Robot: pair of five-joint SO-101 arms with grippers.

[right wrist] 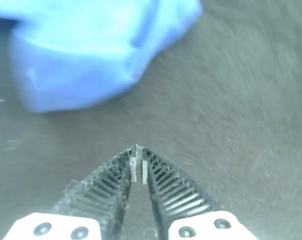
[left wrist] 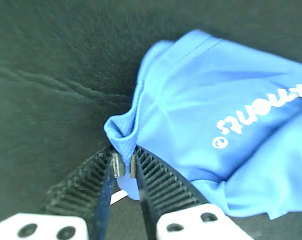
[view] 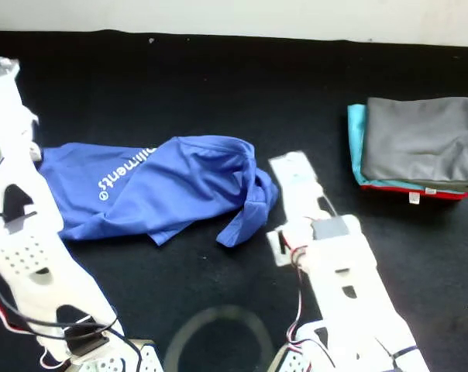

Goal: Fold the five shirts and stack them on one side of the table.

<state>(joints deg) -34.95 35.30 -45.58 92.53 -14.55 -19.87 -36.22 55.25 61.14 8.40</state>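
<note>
The blue shirt lies crumpled and unfolded on the black bench, at about 9 o'clock from the centre in the high view. Its white print faces up. The left wrist view gives the grip in close: the left pincer is clamped on a bunched corner of the cloth. In the right wrist view the right pincer has its tips pressed together on nothing, over bare bench near the shirt's edge. From above, the stack of folded shirts sits at 3 o'clock, grey on top, with teal and red below.
</note>
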